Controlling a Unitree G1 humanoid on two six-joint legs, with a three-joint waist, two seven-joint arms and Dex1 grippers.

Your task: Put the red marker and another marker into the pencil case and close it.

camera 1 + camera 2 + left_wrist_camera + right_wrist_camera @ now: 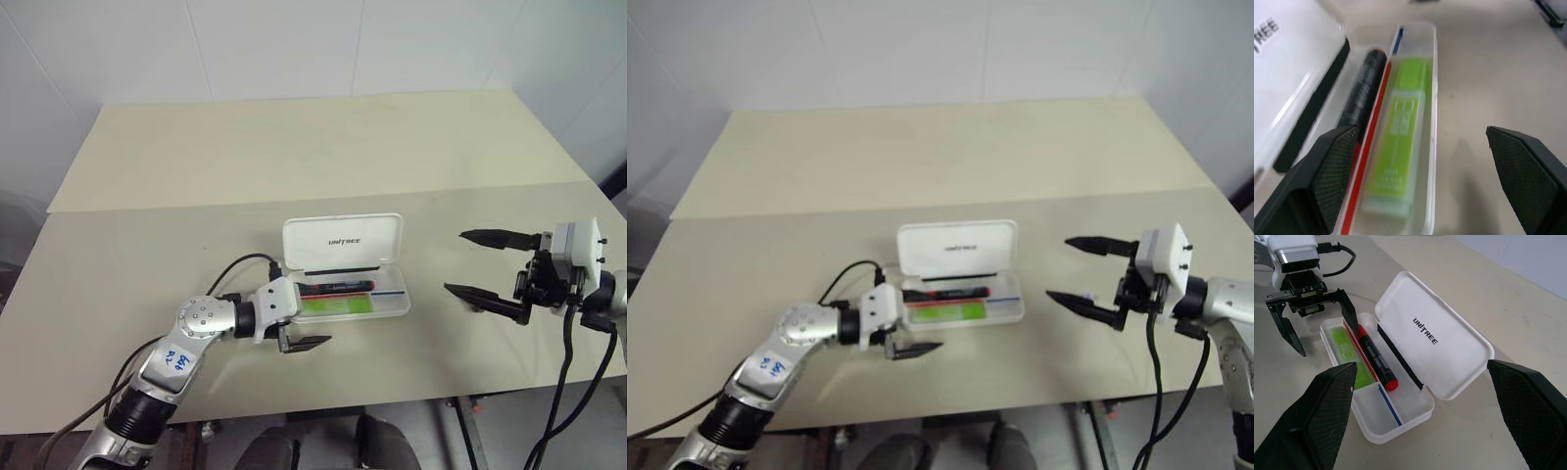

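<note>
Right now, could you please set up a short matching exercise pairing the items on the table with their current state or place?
Things:
1. red marker
2. lime-green highlighter
3. pencil case lid
4. left gripper

States or places:
A. raised open, logo showing
B. fingers apart, holding nothing, at the end of the case
C. lying in the case tray on the lid's side
D. lying in the case tray on the side away from the lid

Pairs: 1-C, 2-D, 3-A, 4-B
</note>
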